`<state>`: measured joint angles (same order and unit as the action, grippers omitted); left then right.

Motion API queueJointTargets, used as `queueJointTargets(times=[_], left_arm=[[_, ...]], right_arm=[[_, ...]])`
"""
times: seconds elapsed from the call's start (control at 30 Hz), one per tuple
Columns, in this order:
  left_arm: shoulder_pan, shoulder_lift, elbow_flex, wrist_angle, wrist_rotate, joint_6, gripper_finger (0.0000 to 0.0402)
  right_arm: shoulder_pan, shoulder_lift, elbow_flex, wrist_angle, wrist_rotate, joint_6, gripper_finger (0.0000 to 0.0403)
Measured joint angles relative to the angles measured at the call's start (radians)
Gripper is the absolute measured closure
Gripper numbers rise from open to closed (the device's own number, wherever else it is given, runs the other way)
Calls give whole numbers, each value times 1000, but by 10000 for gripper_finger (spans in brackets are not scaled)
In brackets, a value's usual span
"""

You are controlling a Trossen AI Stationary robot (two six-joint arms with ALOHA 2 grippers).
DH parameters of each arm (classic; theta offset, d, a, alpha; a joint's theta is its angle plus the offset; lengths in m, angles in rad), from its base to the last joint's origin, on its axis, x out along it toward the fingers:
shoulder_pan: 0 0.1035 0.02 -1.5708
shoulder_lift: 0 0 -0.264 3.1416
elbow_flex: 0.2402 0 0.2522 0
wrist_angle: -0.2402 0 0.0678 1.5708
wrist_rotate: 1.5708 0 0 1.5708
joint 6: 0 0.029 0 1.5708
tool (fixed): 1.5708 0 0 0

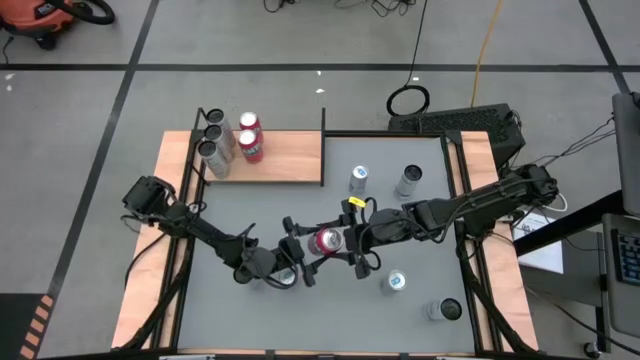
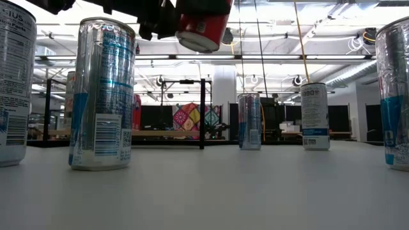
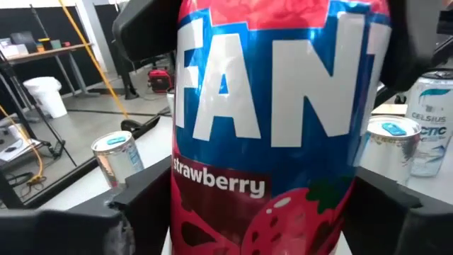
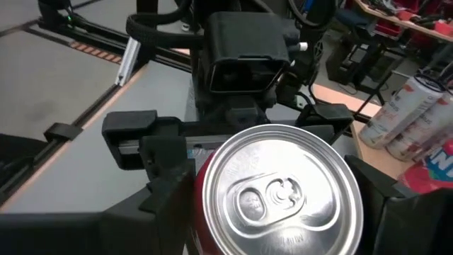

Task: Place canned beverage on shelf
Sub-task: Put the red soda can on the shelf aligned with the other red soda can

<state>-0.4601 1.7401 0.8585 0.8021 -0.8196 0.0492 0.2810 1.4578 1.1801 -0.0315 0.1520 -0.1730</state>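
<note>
A red and blue strawberry soda can hangs in the air over the middle of the grey table, between my two grippers. It shows high up and tilted in the low view. My left gripper comes at it from the table's left and my right gripper from the right. Both have their fingers against the can. The wood-grain shelf lies at the table's far left. It carries several silver cans and two red cans standing upright. My left gripper pinches the can's lower side wall between its two fingers, about level, from the table's left. The can is clear of the table and stands roughly upright in the hold. My right gripper pinches the can's upper side wall just below the rim between its two fingers. It slants down from the table's right, and I look onto the can's silver top. The can is lifted clear.
Silver cans stand upright on the table: two toward the far right and two at the near right. Wooden strips run along the table's sides. Bare grey tabletop lies between the grippers and the shelf.
</note>
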Motion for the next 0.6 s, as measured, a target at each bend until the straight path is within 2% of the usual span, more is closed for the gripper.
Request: queueJointTargets(times=[0.17, 0.43, 0.53, 0.6], left_arm=[[-7, 0, 0, -3, 5, -28, 95], [-14, -4, -1, 0, 2, -43, 96], [-13, -4, -1, 9, -10, -35, 96], [-13, -4, -1, 48, -33, -9, 96]], right_arm=[[4, 0, 1, -5, 0, 36, 150], [41, -53, 2, -208, 77, 111, 59], [64, -63, -7, -260, 111, 150, 44], [79, -63, -39, -220, 137, 168, 43]])
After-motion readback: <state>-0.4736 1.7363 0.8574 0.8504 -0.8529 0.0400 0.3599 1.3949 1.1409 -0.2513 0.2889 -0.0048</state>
